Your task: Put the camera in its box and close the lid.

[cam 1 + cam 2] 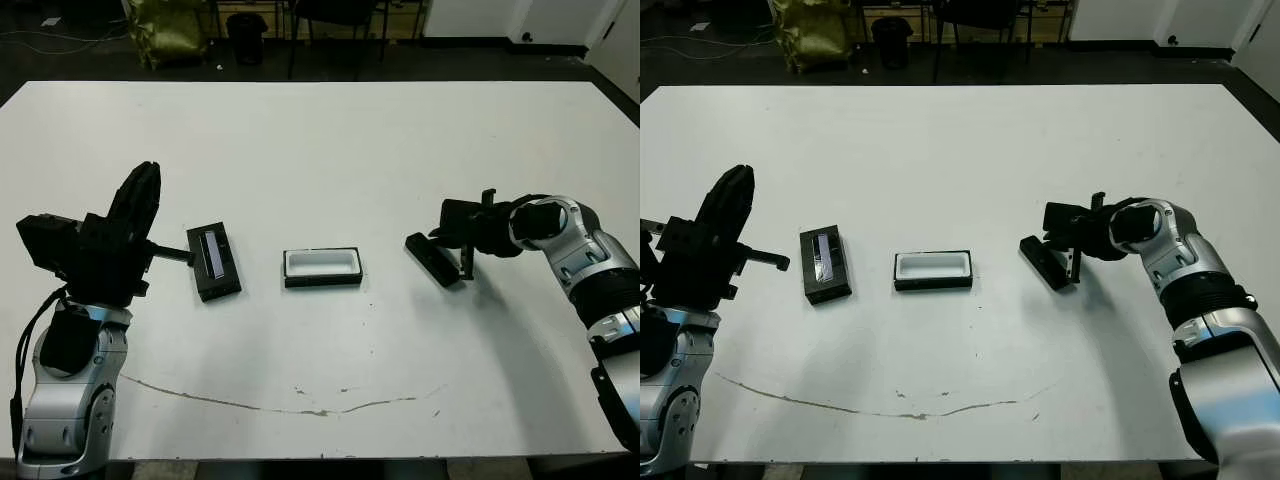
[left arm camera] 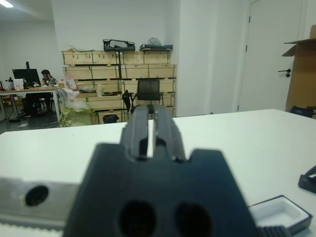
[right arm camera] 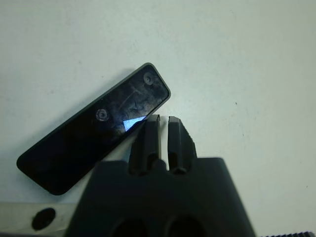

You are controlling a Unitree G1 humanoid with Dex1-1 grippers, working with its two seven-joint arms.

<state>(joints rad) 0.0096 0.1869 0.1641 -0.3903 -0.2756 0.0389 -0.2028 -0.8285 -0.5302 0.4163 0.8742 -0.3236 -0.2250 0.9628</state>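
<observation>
The right gripper [image 1: 468, 262] is down at table level beside the camera [image 1: 433, 260], and its two fingers [image 3: 152, 140] are pressed almost together, holding nothing. In the right wrist view the fingertips are pointing down at one long edge of the camera, close to its end that carries the bright bluish patch. The camera is lying flat on the table [image 1: 330, 150], toward 3 o'clock from the box [image 1: 321, 267], with bare table between them. Its long axis is running from about 10 o'clock to 4 o'clock, so the jaws are probably needing to open and to straddle the narrow width. The right arm is clearly the nearer one to it.

The camera is looking like a slim dark bar with rounded corners, a glossy face and two small round marks.

The box is sitting open near the middle, showing its white lining, with its long side running from 9 to 3 o'clock. The lid [image 1: 213, 261] is lying at 9 o'clock from the box, apart from it, its pale strip facing up.

The left gripper [image 1: 135, 200] is raised beside the lid, with its fingers nearly shut and empty.
</observation>
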